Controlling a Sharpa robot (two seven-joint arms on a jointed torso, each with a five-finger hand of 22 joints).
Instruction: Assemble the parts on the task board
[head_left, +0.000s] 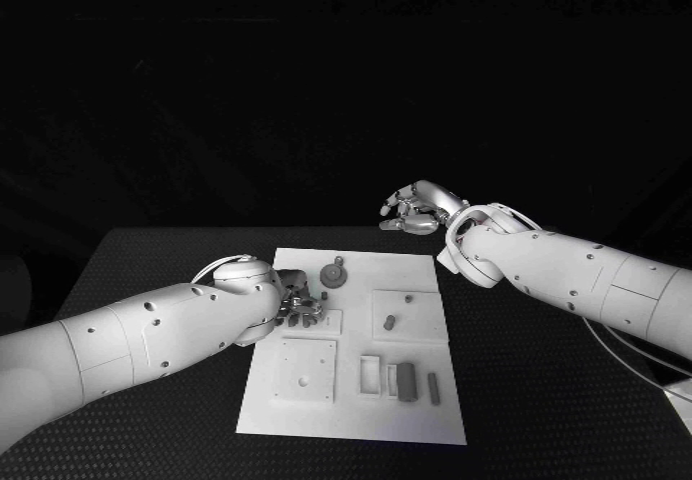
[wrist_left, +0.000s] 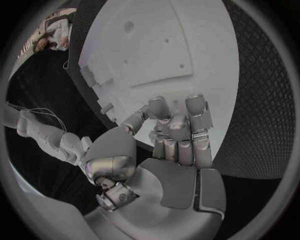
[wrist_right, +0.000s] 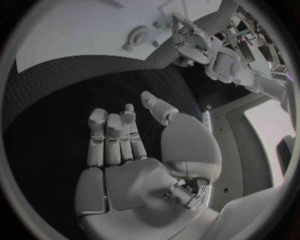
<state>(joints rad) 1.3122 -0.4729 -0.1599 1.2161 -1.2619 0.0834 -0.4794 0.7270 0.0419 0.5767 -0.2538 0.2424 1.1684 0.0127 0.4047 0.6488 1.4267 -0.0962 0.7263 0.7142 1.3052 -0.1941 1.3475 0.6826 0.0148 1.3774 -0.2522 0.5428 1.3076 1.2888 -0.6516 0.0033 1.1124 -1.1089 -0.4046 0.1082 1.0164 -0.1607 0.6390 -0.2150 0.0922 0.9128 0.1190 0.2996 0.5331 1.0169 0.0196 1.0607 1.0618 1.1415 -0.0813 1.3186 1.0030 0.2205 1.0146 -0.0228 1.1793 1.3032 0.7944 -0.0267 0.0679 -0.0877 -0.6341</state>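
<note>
**Right hand empty past the dark table**

The right hand (wrist_right: 134, 160) hangs just past the black table's far edge, fingers (wrist_right: 112, 135) extended together, thumb apart, holding nothing. On the table lies the white task board (wrist_right: 75, 30), where the left hand (wrist_right: 187, 37) reaches down beside a round part (wrist_right: 137, 36).

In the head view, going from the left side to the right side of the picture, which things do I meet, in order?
Left hand over the task board's left part → round part → small upright part on the task board → right hand, raised beyond the board's far right corner.
</note>
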